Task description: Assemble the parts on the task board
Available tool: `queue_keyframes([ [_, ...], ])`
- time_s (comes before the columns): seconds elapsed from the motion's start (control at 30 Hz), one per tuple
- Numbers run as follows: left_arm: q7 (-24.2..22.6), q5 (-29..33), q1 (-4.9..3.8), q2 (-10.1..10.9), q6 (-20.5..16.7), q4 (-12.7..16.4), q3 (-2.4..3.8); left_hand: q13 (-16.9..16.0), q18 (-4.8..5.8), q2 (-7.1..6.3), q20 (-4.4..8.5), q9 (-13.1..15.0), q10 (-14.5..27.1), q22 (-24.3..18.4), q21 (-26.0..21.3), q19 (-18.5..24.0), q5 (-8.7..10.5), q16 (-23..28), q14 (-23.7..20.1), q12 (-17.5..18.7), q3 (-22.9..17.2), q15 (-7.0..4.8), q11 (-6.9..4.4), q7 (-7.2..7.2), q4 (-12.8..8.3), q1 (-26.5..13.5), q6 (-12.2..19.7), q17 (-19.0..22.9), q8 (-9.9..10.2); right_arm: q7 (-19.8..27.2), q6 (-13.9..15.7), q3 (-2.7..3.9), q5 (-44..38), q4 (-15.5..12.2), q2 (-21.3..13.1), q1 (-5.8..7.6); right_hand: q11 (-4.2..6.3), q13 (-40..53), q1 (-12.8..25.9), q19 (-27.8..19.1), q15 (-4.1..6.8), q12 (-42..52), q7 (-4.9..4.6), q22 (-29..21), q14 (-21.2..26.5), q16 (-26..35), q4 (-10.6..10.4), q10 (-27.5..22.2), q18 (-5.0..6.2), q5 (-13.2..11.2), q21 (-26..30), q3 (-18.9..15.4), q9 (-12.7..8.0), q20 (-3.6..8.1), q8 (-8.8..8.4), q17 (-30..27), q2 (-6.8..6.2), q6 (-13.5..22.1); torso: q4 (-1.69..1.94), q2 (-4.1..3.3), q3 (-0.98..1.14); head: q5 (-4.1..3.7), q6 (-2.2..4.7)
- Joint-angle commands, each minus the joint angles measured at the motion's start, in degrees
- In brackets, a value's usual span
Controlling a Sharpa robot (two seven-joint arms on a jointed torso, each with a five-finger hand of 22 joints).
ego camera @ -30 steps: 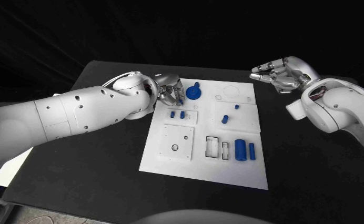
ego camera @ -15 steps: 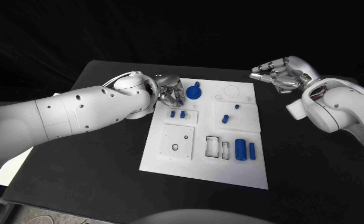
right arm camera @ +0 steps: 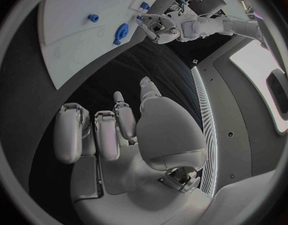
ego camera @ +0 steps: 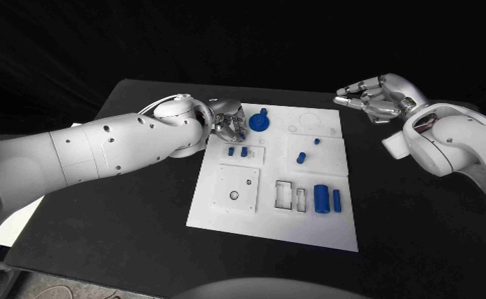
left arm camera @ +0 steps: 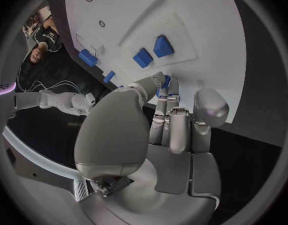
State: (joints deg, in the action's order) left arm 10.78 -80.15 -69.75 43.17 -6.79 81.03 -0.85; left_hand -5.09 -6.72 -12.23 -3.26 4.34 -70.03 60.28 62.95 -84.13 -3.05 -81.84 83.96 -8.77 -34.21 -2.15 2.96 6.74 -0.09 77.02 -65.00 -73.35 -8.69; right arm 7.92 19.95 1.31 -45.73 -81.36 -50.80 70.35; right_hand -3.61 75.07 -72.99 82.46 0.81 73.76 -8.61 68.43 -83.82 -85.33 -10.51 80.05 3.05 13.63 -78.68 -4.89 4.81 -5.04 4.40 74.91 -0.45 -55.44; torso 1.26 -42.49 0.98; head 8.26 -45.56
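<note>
The task board [ego camera: 272, 222] lies in the middle of the black table [ego camera: 121, 236], with bare table on both of its long sides and before its near edge. The left hand [ego camera: 227, 122] is at the board's far left corner, just beside a round blue part [ego camera: 259, 125]; its fingers [left arm camera: 171, 116] are close together near this part, but I cannot tell if they hold it. The right hand [ego camera: 373, 101] hovers off the board's far right corner, well apart from it, fingers curled in and holding nothing. Small blue parts [ego camera: 237, 151] stand in the board's middle, and two blue cylinders [ego camera: 326, 199] lie near its right edge. No writing can be read on the board.
</note>
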Motion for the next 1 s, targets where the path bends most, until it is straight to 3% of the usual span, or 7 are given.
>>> queue_keyframes([
  [0.03, 0.52, -0.18, 0.14, -0.22, 1.38, -0.17, -0.03, -0.05, 0.73, 0.04, -0.42, -0.13, 0.03, 0.01, -0.11, -0.64, -0.04, 0.11, 2.87, 0.42, 0.38, 0.45, 0.26, 0.18, -0.01, -0.77, 0.39, 0.11, 0.52, 0.26, -0.4, 0.01, -0.3, -0.12, 0.02, -0.03, 0.07, 3.5, -0.04, -0.29, 0.15, 0.1, 0.14, 0.02, -4.56, 0.34, -0.1, -0.26, 1.15, -0.16, 0.21, -0.32, 0.06, 0.25, 0.32, 8.33, 0.6, -0.39, -0.04, 0.01, 0.04, -0.06, 0.03],
  [0.53, 1.03, -0.18, 0.21, -0.26, 1.56, -0.3, -0.03, 0.06, 0.7, -0.82, -0.89, -0.55, 1.73, -0.38, -0.71, -0.5, -0.05, 0.48, 2.67, 1.78, 0.84, 1.08, 1.1, 1.05, 0.13, -1.84, 2.62, 1.06, 2.65, 0.31, -0.41, 0.02, -0.31, -0.21, -0.06, -0.03, 0.07, 3.5, -0.04, -0.29, 0.15, 0.1, 0.14, 0.02, -4.56, 0.34, -0.1, -0.26, 1.15, -0.16, 0.21, -0.32, 0.06, 0.25, 0.32, 8.33, 0.6, -0.39, 0.02, 0.02, 0.03, -0.17, 0.02],
  [0.77, 0.99, -0.18, 0.21, -0.12, 1.2, -0.28, -0.03, 0.13, 0.58, -1.32, -1.17, -0.77, 3.09, -0.73, -1.24, -0.39, -0.03, 0.74, 2.52, 2.61, 0.95, 1.31, 1.31, 1.37, 0.06, -2.11, 6.22, 1.7, 5.03, 0.31, -0.41, 0.02, -0.31, -0.17, -0.06, -0.03, 0.07, 3.49, -0.08, -0.3, 0.16, 0.08, 0.15, -0.02, -4.56, 0.34, -0.07, -0.26, 1.16, -0.18, 0.24, -0.38, 0.07, 0.25, 0.33, 8.33, 0.58, -0.41, 0.01, 0.02, 0.02, -0.17, 0.08],
  [1.0, 0.79, 0.05, 0.21, 0.34, 0.54, -0.29, -0.02, 0.54, 0.72, -1.51, -1.57, -0.68, 5.63, -0.36, -1.12, -0.24, -0.05, 1.15, 2.29, 3.45, 1.29, 1.84, 2.02, 1.91, -0.15, -1.97, 7.56, 2.52, 5.18, 0.27, -0.44, 0.02, -0.27, -0.06, -0.07, -0.03, 0.07, 3.49, -0.08, -0.3, 0.16, 0.08, 0.15, -0.02, -4.56, 0.34, -0.07, -0.26, 1.16, -0.18, 0.24, -0.38, 0.07, 0.25, 0.33, 8.33, 0.58, -0.41, 0.01, 0.02, 0.01, -0.14, 0.08],
])
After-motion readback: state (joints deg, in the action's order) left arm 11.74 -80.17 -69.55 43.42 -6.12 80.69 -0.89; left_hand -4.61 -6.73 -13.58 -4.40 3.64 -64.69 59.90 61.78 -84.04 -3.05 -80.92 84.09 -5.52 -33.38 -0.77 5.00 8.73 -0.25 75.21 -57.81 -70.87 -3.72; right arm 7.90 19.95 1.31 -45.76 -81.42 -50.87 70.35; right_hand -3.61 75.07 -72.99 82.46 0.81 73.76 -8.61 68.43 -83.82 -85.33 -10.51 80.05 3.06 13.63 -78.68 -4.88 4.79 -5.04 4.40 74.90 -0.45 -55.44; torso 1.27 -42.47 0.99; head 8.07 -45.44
